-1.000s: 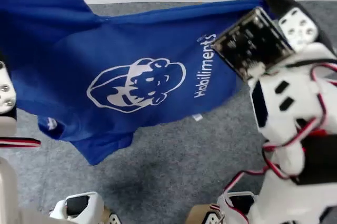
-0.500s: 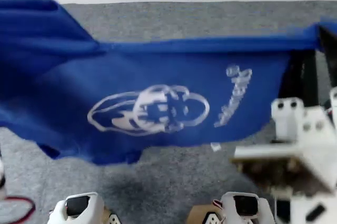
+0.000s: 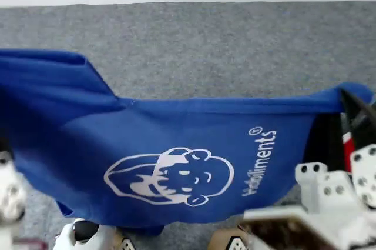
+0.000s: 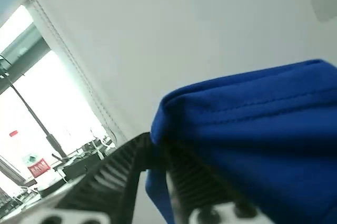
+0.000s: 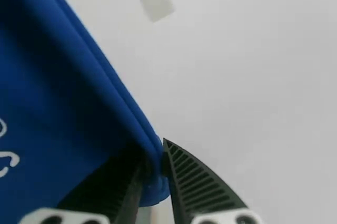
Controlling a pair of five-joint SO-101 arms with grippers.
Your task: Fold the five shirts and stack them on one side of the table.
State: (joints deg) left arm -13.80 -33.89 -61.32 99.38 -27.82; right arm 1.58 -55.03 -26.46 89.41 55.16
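Note:
A blue shirt [image 3: 176, 156] with a white cartoon print hangs stretched in the air between both arms, above the grey table [image 3: 194, 44]. My right gripper [image 3: 352, 106] is shut on the shirt's corner at the right of the high view; in the right wrist view my right gripper [image 5: 152, 176] pinches the blue hem [image 5: 105, 92]. In the left wrist view my left gripper [image 4: 158, 150] is shut on bunched blue shirt [image 4: 253, 129], with the fabric clamped between its ridged fingers [image 4: 195, 176]. The shirt's left end spreads wide at the high view's left edge.
Grey felt covers the table behind the shirt. Both arm bases [image 3: 88, 235] stand at the near edge, partly hidden by the hanging cloth. A white wall runs along the back. Both wrist views face the ceiling, and the left one also a window.
Both arms have pulled the shirt toward the near side and stretched it out; its top edge has dropped lower in the high view. The right arm has swung out to the right.

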